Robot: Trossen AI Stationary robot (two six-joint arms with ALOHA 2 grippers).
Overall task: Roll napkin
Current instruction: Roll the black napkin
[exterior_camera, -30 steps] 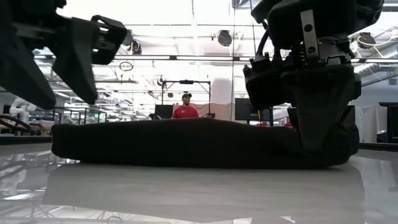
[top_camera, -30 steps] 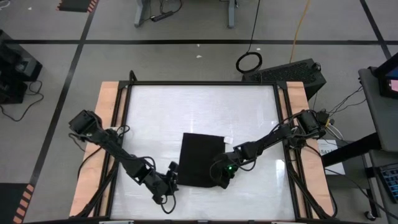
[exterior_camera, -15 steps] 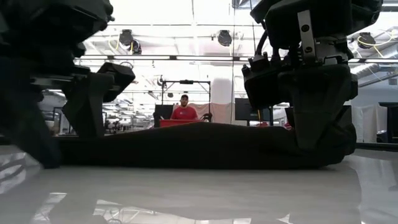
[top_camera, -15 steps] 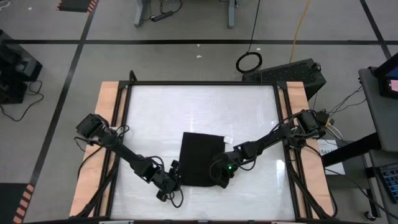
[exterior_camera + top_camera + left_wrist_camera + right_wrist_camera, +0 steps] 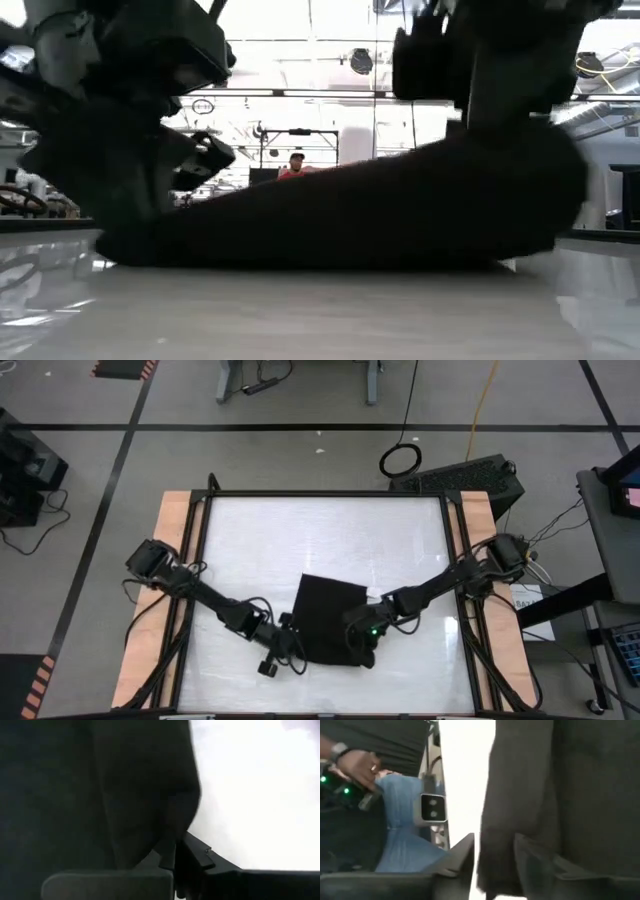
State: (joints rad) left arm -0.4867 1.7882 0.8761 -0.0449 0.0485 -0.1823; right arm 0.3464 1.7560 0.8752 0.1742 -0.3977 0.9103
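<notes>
The black napkin (image 5: 328, 610) lies folded on the white table, near the front middle. In the low view its left end (image 5: 130, 245) rests on the table and its right end (image 5: 520, 190) is raised. My left gripper (image 5: 290, 647) is at the napkin's near left corner and shut on it. My right gripper (image 5: 362, 652) is at the near right corner. Its fingers stand apart with the cloth (image 5: 497, 845) between them. My left gripper (image 5: 175, 847) pinches the napkin's near left corner (image 5: 165, 827) between its two fingers, slanting down from the table's left. That corner stays low at the table. My right gripper (image 5: 495, 855) has the near right corner between its parted fingers. The cloth lies against one finger (image 5: 540, 862), and a sliver of light shows beside the other finger (image 5: 462, 852). That end is raised off the table.
The far half of the white table (image 5: 320, 530) is bare, with wooden rails (image 5: 175, 560) along both sides. A person in red (image 5: 297, 170) stands far behind the table. A person in jeans (image 5: 395, 815) shows in the right wrist view.
My left gripper has moved down to the napkin's near left corner and shut on it. My right gripper has risen, and the napkin's right end has lifted off the table while its left end stays down. The napkin has turned slightly.
</notes>
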